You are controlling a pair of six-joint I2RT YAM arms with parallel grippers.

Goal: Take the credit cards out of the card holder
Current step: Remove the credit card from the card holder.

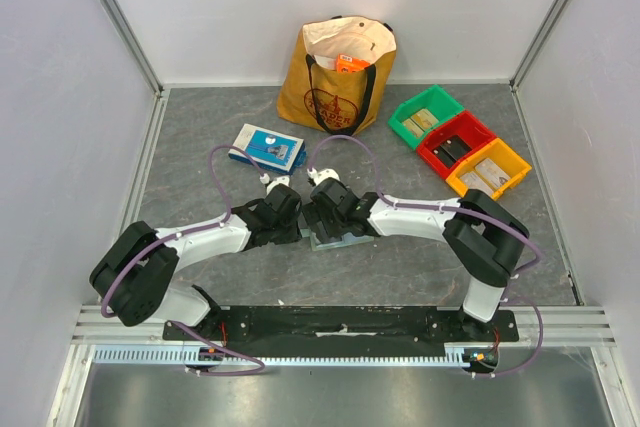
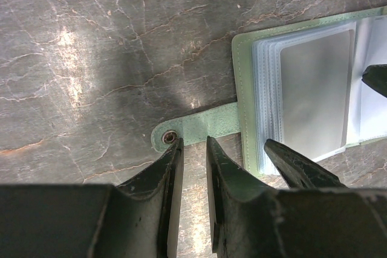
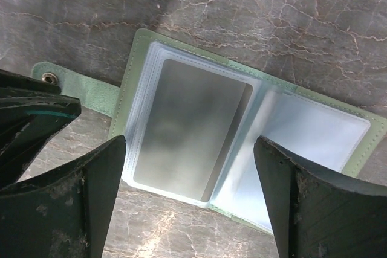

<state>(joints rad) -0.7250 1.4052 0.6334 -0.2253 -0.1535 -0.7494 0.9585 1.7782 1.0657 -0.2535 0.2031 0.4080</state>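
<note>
In the top view, the tan tote bag (image 1: pixel 338 77) at 12 o'clock has a round red emblem (image 1: pixel 335 104) on its front. Red letters cross it and look like "TRADER", but a black strap covers part, so I cannot be sure. The blue-and-white box (image 1: pixel 266 147) at 11 o'clock carries small print that is too small to read. The card holder (image 3: pixel 128 89) shows no readable writing in the wrist views.

Tan tote bag (image 1: pixel 345 97), blue-white box (image 1: pixel 267 146), green bin (image 1: pixel 404 119), red bin (image 1: pixel 431 154), yellow bin (image 1: pixel 460 184)
</note>
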